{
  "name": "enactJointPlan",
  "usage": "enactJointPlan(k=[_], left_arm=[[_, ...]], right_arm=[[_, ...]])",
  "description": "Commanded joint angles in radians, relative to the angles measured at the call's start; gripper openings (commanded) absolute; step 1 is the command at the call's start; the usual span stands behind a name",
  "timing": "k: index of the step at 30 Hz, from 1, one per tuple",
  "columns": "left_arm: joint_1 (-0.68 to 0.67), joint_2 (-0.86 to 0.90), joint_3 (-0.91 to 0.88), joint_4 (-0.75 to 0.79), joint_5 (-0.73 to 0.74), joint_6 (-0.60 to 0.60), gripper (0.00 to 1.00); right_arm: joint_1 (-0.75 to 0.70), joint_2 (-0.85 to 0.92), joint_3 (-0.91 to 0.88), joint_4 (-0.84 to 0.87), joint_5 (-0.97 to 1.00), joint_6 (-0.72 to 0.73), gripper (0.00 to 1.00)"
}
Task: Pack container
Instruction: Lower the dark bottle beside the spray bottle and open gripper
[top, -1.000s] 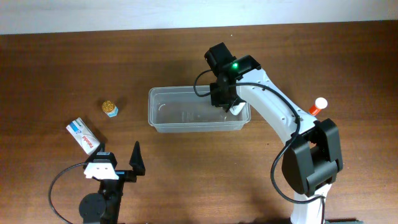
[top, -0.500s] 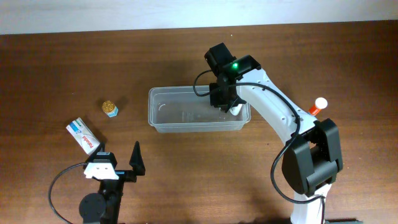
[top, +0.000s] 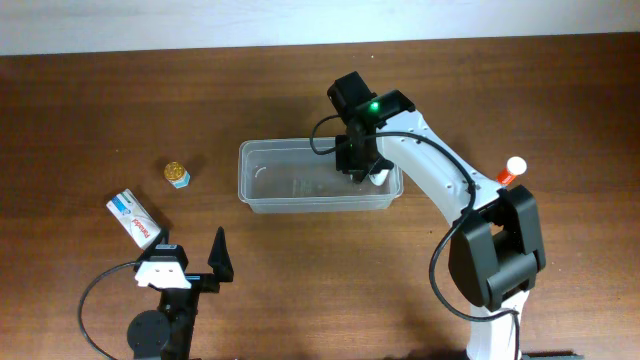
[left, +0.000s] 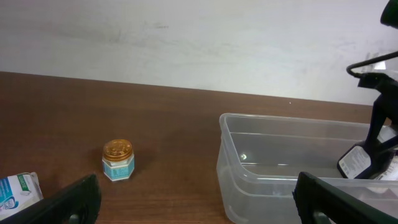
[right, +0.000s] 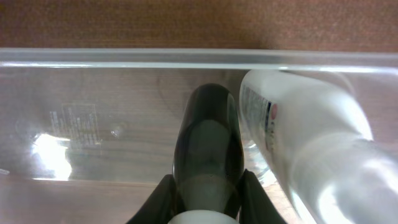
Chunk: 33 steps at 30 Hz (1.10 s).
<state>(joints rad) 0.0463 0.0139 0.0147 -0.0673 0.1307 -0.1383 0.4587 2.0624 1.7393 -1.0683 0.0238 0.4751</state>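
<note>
The container (top: 290, 182), a clear plastic tub, lies mid-table, and its inner wall (right: 93, 59) fills the right wrist view. My right gripper (top: 362, 165) reaches down into its right end. In the right wrist view the right gripper (right: 208, 194) has a finger pressed on each side of a dark bottle (right: 208, 143), inside the tub. A white bottle (right: 305, 137) lies slanted just to the right of it. My left gripper (top: 190, 258) rests open near the front left, close to the tub. In the left wrist view the left gripper (left: 199, 205) holds nothing and faces the container (left: 267, 168).
A small gold-capped jar (top: 177, 173) stands left of the tub, also seen as the jar (left: 117, 159). A white box (top: 134, 218) lies further front left. An orange bottle with a white cap (top: 512, 170) stands right of the tub, behind the right arm.
The right arm has shifted very slightly left inside the tub. The left arm and the loose items are still.
</note>
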Motion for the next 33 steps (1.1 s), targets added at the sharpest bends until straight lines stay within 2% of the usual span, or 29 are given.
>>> enactJointPlan(k=[1, 13, 33], left_arm=[[0.005, -0.009, -0.006, -0.002, -0.004, 0.013, 0.99], [0.005, -0.009, -0.006, -0.002, -0.004, 0.013, 0.99], [0.005, -0.009, -0.006, -0.002, -0.004, 0.013, 0.99]], right_arm=[[-0.003, 0.005, 0.021, 0.006, -0.014, 0.013, 0.22], [-0.07, 0.005, 0.022, 0.003, -0.12, 0.001, 0.21], [-0.079, 0.007, 0.021, 0.022, -0.124, -0.026, 0.22]])
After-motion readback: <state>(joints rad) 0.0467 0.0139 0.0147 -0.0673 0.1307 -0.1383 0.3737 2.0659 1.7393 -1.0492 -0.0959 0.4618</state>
